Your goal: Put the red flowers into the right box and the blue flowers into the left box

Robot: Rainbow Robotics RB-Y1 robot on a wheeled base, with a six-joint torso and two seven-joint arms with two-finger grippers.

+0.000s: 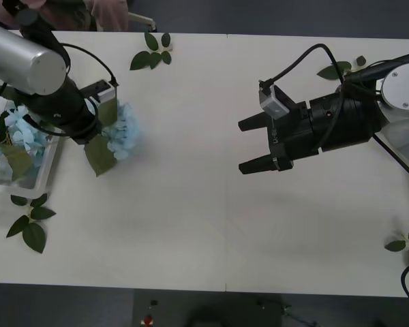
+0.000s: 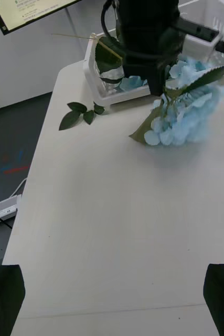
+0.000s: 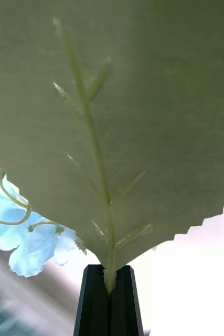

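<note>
table (image 1: 204, 204): smooth, matt, off-white top
blue flowers (image 2: 188, 118): soft cloth-like petals, matt
leaf (image 3: 117, 115): matt fabric-like face, raised veins, saw-toothed edge
left box (image 2: 104, 94): white plastic, slotted wall
left gripper (image 3: 109, 302): black, matt fingers
left arm (image 1: 17, 58): brushed silver metal sleeve

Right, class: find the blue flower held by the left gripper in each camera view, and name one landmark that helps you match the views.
Front view: blue flower at upper left, beside the left box.
Right wrist view: far end of the table, under the left gripper.
Left wrist view: petals low at the side, behind a big leaf clamped in the fingers.
Shared landmark: that leaf.
</note>
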